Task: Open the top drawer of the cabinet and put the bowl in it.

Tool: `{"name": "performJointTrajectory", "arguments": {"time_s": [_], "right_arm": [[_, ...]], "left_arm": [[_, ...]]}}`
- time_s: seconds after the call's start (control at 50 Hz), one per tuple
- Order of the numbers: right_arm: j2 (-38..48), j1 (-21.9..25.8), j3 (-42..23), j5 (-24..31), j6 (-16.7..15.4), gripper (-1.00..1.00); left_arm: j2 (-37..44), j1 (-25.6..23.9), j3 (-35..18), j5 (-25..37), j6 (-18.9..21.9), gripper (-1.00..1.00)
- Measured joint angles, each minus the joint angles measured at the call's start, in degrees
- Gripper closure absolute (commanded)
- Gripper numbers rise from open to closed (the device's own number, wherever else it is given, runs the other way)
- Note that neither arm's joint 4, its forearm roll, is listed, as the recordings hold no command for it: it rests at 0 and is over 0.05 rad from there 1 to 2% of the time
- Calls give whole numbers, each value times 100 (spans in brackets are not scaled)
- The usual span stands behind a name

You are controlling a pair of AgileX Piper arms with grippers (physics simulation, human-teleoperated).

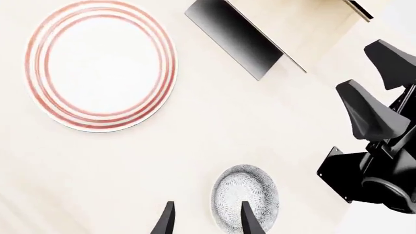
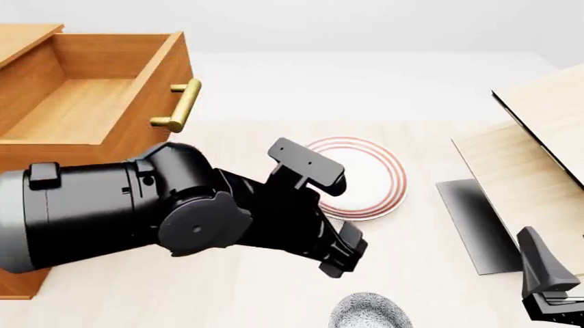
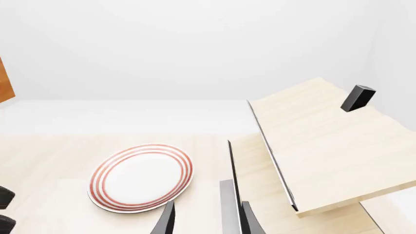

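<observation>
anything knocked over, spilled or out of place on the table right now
Nothing stands out. The speckled bowl sits upright on the table, the red-ringed plate lies flat beyond it, and the top drawer is pulled open and looks empty. No spills or damage show.

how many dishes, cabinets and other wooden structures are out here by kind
small grey-blue and white speckled bowl: 1
flat white plate with red rings: 1
orange-brown wooden cabinet, top drawer pulled open: 1
pale wooden structure: 1
total: 4
</observation>
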Motion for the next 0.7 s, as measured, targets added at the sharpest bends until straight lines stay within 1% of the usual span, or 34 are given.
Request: {"name": "performJointTrajectory", "arguments": {"time_s": [0.4, 0.7], "right_arm": [[1, -1, 0, 0, 1, -100], [0, 0, 0, 0, 1, -100]], "left_arm": [[485, -245, 158, -535, -295, -100], [666, -313, 356, -839, -441, -100]]}}
